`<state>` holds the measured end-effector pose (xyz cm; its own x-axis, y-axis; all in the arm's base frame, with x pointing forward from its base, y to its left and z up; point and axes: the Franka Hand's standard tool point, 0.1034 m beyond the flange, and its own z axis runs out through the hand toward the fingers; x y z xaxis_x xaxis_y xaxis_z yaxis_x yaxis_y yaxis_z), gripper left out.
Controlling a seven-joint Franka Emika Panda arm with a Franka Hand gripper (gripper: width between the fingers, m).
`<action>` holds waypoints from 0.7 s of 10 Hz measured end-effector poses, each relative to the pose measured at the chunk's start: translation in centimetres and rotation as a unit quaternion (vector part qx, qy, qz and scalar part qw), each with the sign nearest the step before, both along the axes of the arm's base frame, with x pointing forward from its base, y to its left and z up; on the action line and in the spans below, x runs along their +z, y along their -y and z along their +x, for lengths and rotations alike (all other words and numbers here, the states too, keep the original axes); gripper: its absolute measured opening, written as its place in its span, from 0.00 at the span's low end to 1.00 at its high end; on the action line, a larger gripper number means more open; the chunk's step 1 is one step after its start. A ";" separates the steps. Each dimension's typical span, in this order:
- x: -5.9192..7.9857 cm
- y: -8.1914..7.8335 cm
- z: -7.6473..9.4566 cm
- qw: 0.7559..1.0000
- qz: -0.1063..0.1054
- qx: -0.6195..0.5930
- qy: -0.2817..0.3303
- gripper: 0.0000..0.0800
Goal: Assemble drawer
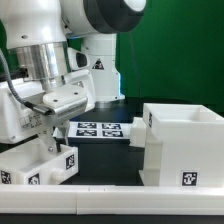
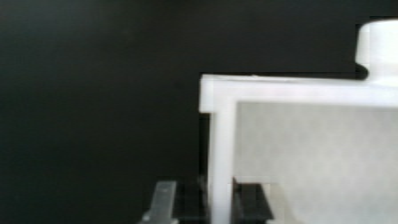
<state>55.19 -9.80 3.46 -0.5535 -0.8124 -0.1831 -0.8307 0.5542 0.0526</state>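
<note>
My gripper [image 1: 47,138] is at the exterior view's lower left, reaching down into a white drawer tray [image 1: 38,166] that carries black-and-white tags. In the wrist view the two dark fingers [image 2: 173,202] straddle the tray's thin upright wall [image 2: 219,140], and the gripper [image 2: 215,198] is shut on it. The tray's knob [image 2: 377,48] shows at its far end. The large white box housing [image 1: 186,140] stands at the exterior view's right with a tag on its front, apart from the tray. A second tray is not clearly in view.
The marker board [image 1: 100,128] lies flat on the black table between the tray and the box. A long white bar [image 1: 110,177] runs along the front. The arm's white base [image 1: 100,60] stands behind.
</note>
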 end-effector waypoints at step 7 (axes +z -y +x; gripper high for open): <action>1.8 0.5 -0.1 0.913 -0.055 0.398 0.069 0.02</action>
